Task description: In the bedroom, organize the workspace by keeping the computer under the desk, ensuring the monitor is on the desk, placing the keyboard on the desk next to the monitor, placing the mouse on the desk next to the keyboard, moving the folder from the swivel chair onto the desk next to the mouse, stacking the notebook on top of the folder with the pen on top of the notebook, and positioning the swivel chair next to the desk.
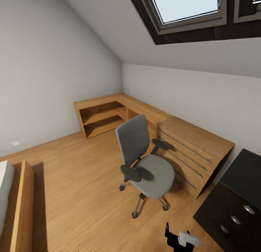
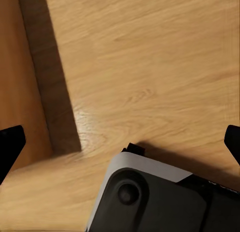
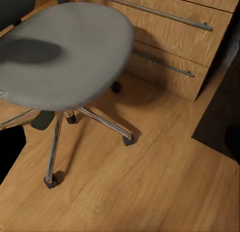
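Left gripper: my fingers spread wide, empty, over bare wood floor. Right gripper: low in head view; whether parted, I cannot tell. Swivel chair: upright on the floor, seat bare, just beside light wooden drawer cabinet. Desk: black drawers with silver knobs, near right. Room: sloped ceiling, skylight, corner wooden shelving.

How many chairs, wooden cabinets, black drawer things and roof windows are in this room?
Swivel chair: 1
Light wooden cabinets: 2, the corner shelf unit and the drawer chest
Black desk with silver knobs: 1
Skylight panes: 2, one whole, one cut off at the picture's edge
Total: 6
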### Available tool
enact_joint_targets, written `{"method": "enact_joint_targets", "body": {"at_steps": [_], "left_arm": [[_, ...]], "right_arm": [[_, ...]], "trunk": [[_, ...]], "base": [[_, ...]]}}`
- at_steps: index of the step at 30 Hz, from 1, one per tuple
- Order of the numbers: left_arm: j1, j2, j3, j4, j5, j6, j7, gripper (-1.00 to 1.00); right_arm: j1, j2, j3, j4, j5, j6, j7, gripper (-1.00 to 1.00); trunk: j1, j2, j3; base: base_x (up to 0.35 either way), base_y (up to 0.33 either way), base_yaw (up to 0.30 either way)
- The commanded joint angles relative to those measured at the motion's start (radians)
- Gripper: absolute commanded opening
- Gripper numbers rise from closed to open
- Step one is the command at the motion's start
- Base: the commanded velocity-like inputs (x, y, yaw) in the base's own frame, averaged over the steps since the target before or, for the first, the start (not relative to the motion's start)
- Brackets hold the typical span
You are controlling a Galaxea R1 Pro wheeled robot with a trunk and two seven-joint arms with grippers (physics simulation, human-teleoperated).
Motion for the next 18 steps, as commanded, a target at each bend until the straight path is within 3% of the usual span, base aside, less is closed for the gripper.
{"method": "enact_joint_targets", "body": {"at_steps": [1, 18], "left_arm": [[-0.001, 0.0, -0.009, 0.001, 0.006, -0.004, 0.007, 1.0], [-0.001, -0.001, -0.009, 0.001, 0.006, -0.004, 0.007, 1.0]], "right_arm": [[0.0, 0.0, 0.009, -0.001, -0.001, -0.001, -0.01, 1.0], [0.005, 0.0, 0.009, 0.0, 0.001, -0.001, -0.008, 1.0]], "trunk": [[0.001, -0.002, -0.002], [0.001, -0.002, -0.002]], "base": [[0.0, 0.0, 0.29], [0.002, 0.0, 0.293]]}}
